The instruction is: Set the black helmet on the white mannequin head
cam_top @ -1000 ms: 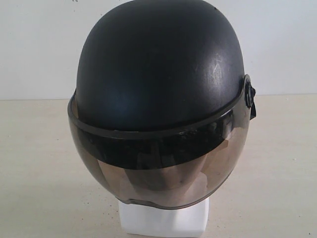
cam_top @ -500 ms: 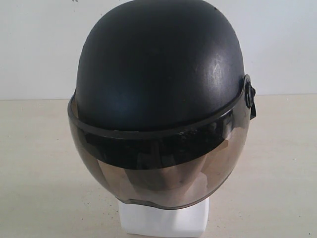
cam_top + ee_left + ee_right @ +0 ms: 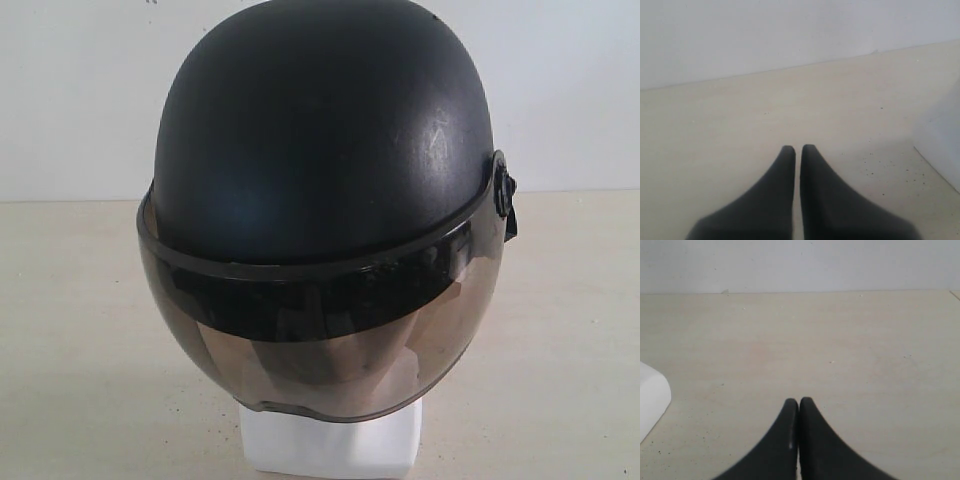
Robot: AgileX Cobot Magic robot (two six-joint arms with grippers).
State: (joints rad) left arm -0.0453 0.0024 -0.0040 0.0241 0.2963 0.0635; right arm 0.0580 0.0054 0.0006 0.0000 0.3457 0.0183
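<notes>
In the exterior view the black helmet [image 3: 320, 140] sits upright on the white mannequin head, whose blocky neck base [image 3: 328, 445] alone shows below the smoky visor [image 3: 320, 335]. The face is hidden behind the visor. Neither gripper appears in that view. The left wrist view has my left gripper [image 3: 798, 148] over bare table, fingers together with only a thin slit and nothing between them. My right gripper [image 3: 799, 401] is shut and empty, also above the table. A white corner of the base [image 3: 652, 395] lies off to the side of it.
The beige tabletop [image 3: 80, 330] stretches on both sides of the head, with a plain white wall [image 3: 80, 90] behind. A pale block edge [image 3: 940, 145], probably the same base, sits at the border of the left wrist view.
</notes>
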